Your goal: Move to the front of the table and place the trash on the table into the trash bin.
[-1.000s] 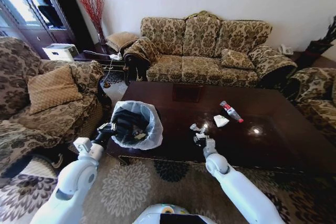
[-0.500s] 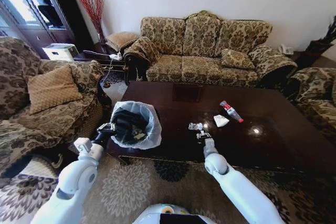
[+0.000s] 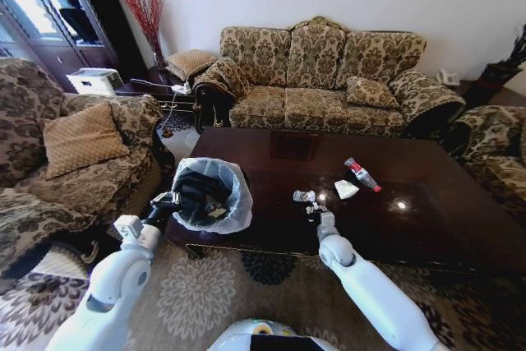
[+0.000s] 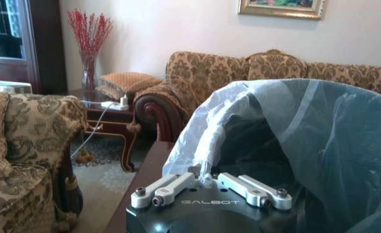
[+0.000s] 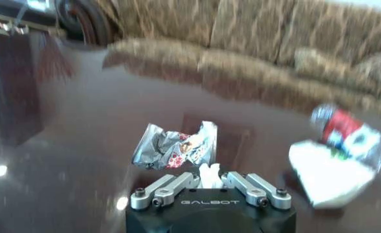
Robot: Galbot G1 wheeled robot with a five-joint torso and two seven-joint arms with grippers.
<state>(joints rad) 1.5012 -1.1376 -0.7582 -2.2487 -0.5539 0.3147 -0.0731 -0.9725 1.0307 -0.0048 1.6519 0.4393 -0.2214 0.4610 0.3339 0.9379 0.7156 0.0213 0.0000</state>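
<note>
Right end effector (image 3: 315,210) centre frame over tabletop (image 3: 444,219), clamped on white wad (image 5: 209,174). Foil wrapper (image 3: 304,196) just beyond it. Bottle (image 3: 362,174) right of centre, long axis diagonal, red cap toward lower right, beside white paper (image 3: 346,189). Left end effector (image 4: 209,183) closed on bin (image 3: 210,195) liner, left-centre.

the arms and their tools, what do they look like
Both arms have smooth, rounded glossy white shells. Each ends in a black wrist block lettered GALBOT in grey, carrying silver metal linkage bars with dark screws: the left tool and the right tool look alike. No loose cables visible.
</note>
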